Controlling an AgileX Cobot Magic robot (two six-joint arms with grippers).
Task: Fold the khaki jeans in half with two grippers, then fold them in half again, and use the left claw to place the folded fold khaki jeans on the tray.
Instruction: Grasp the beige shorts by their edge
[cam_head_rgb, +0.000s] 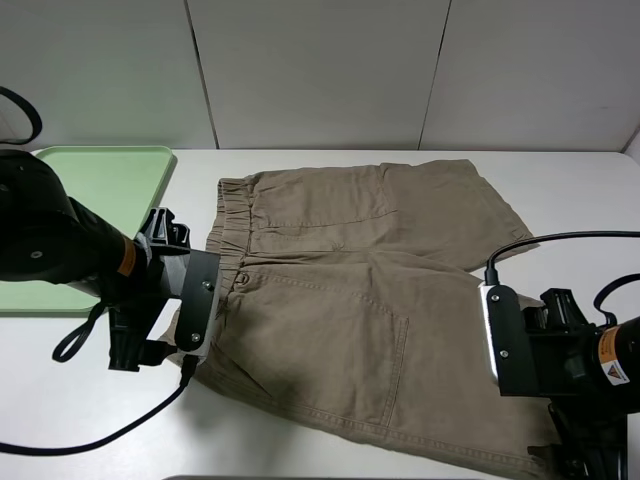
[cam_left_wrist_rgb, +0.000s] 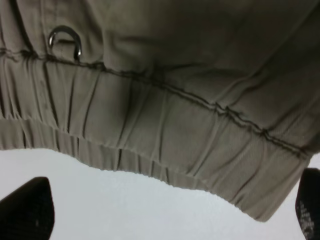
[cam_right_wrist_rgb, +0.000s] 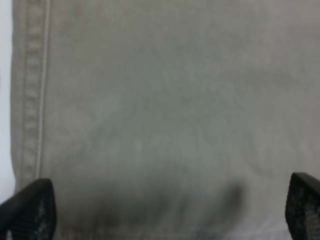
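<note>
Right gripper (cam_right_wrist_rgb: 165, 212): jaws wide apart, holding nothing, over the leg-hem end of the jeans (cam_head_rgb: 340, 300); contact w/ cloth unclear. Left gripper (cam_left_wrist_rgb: 170, 210): also wide, empty, at the waistband edge. Jeans lie spread on the table (cam_head_rgb: 580, 190). Tray (cam_head_rgb: 100, 170) sits far-left, near the waistband, not touching.

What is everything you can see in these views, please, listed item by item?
Khaki jeans: one, khaki-tan, spread out mid-table.
Metal ring: one, silver, by the waistband.
Tray: one, pale green, table's far left.
Table: one, white, beneath everything.
Left gripper: one, black with white panel, at the waistband, jaws open.
Right gripper: one, black with white panel, over the near leg's hem end, jaws open.
</note>
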